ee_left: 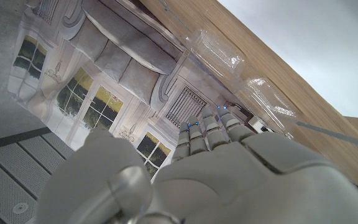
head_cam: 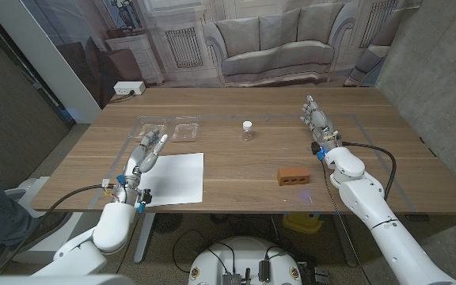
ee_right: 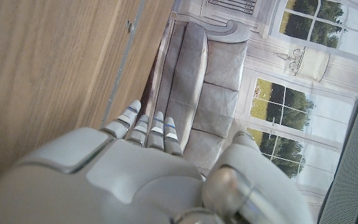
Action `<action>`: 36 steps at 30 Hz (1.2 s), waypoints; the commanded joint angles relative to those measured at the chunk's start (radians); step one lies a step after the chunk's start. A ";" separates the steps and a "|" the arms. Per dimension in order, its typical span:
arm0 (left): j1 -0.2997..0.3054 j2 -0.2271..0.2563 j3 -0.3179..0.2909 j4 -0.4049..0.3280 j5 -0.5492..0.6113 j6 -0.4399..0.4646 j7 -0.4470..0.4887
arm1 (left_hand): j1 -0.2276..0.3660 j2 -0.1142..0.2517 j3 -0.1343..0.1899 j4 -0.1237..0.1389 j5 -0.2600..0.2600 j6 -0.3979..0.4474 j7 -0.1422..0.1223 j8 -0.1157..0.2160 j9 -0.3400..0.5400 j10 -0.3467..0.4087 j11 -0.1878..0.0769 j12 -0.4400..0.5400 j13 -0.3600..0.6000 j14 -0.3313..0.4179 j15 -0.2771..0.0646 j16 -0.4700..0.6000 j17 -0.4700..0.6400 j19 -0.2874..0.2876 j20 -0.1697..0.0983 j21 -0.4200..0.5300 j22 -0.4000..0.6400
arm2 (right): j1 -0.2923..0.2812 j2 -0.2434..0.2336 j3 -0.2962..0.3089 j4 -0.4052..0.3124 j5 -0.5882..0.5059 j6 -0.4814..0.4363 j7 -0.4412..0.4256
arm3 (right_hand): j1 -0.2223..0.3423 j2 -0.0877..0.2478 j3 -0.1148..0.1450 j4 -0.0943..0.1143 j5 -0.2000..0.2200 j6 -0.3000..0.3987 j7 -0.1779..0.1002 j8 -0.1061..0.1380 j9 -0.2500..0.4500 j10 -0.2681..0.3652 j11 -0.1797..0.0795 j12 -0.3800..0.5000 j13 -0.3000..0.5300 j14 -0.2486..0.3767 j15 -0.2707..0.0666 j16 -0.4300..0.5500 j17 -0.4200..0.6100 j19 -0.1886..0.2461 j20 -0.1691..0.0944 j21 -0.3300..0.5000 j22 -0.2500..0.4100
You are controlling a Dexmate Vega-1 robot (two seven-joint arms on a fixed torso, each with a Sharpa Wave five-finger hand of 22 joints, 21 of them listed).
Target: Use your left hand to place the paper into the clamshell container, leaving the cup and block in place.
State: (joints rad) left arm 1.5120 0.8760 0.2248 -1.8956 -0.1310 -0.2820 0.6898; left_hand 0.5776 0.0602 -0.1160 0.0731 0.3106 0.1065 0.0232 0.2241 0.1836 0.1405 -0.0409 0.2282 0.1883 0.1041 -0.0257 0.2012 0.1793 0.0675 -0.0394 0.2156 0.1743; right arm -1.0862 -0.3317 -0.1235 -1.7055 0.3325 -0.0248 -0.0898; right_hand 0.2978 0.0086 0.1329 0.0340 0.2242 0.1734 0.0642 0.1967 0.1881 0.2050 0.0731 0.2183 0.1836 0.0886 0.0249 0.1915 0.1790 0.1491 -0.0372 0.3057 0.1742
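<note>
Paper lies flat, just near side of clamshell container. Left hand at paper's left edge, fingers straight together, holding nothing. Cup right of container.

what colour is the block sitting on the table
The block is reddish-brown, like a brick, with dark holes along its side. The head view shows it best.

A robot test lab: a wooden table stands before a printed backdrop of a sofa and windows, with a power strip on top and loose cables beneath.
</note>
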 commanded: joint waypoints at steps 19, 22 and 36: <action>0.051 -0.088 -0.065 -0.136 0.325 0.369 0.034 | 0.013 -0.001 -0.006 -0.009 0.012 0.022 -0.010 -0.006 0.006 0.019 -0.009 -0.005 0.003 0.021 -0.010 0.001 0.004 0.018 -0.022 0.004 0.005 | 0.009 -0.003 0.003 0.012 0.007 -0.005 0.006 | 0.004 0.003 0.000 -0.004 -0.001 0.007 0.004 0.001 0.003 0.008 0.004 -0.002 0.003 0.012 0.001 -0.003 0.005 0.013 -0.024 -0.009 0.006; 0.050 -0.102 -0.061 -0.150 0.374 0.421 0.028 | 0.016 -0.001 -0.007 -0.010 0.013 0.023 -0.010 -0.006 0.006 0.020 -0.004 -0.006 0.003 0.023 -0.010 0.000 0.004 0.019 -0.021 0.003 0.005 | 0.010 -0.004 0.003 0.014 0.007 -0.006 0.008 | 0.004 0.003 -0.001 -0.004 -0.001 0.007 0.004 0.001 0.003 0.009 0.003 -0.002 0.003 0.012 0.001 -0.003 0.005 0.013 -0.025 -0.010 0.006; 0.061 -0.167 -0.067 -0.159 0.516 0.473 0.022 | 0.032 0.002 -0.007 -0.017 0.020 0.048 -0.021 -0.002 0.006 0.043 -0.021 -0.003 0.004 0.044 -0.020 0.003 0.004 0.035 -0.025 0.004 0.005 | 0.006 -0.005 0.007 0.010 0.010 -0.007 0.009 | 0.004 0.004 -0.002 -0.005 -0.002 0.006 0.004 0.001 0.003 0.008 0.002 -0.002 0.003 0.012 0.002 -0.003 0.005 0.013 -0.023 -0.013 0.006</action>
State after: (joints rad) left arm 1.5612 0.7562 0.1659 -2.0407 0.2810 0.1384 0.7142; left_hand 0.5972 0.0616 -0.1201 0.0606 0.3262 0.1459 0.0019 0.2182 0.1888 0.1726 -0.0588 0.2255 0.1883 0.1399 -0.0363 0.2012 0.1793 0.0889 -0.0358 0.2156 0.1743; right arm -1.0789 -0.3356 -0.1198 -1.6950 0.3403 -0.0318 -0.0831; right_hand 0.2981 0.0083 0.1301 0.0313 0.2242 0.1734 0.0642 0.1967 0.1881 0.2086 0.0767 0.2183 0.1836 0.0886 0.0249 0.1915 0.1790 0.1563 -0.0373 0.2989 0.1796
